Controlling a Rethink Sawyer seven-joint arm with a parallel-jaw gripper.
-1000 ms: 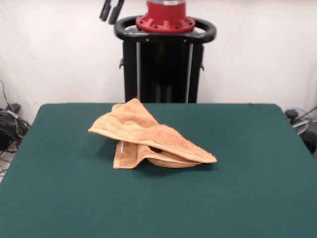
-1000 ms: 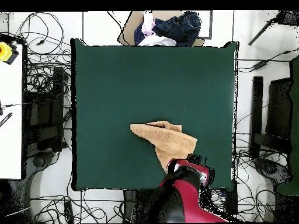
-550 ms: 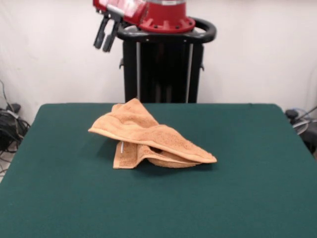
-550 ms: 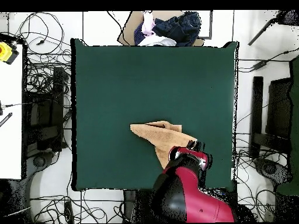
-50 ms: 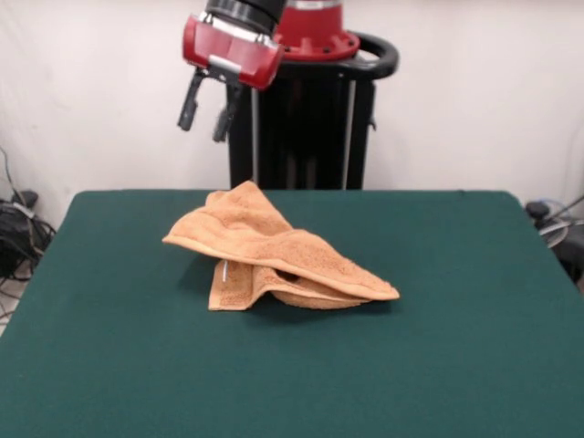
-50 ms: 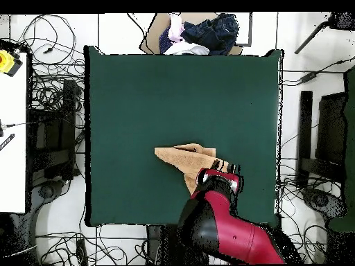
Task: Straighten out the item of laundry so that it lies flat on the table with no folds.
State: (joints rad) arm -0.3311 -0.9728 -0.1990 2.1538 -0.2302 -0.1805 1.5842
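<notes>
Orange towel lies crumpled and folded on the table; gripper hangs above it, fingers parted, empty.

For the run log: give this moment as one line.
towel: crumpled, folded over itself | table: towel near centre | gripper: open, empty, in the air above towel's far edge | task: not done

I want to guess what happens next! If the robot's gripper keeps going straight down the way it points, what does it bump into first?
Probably the towel. The open gripper points down, and from above it sits over the towel's edge; depth is uncertain, so it could meet the table instead.
</notes>
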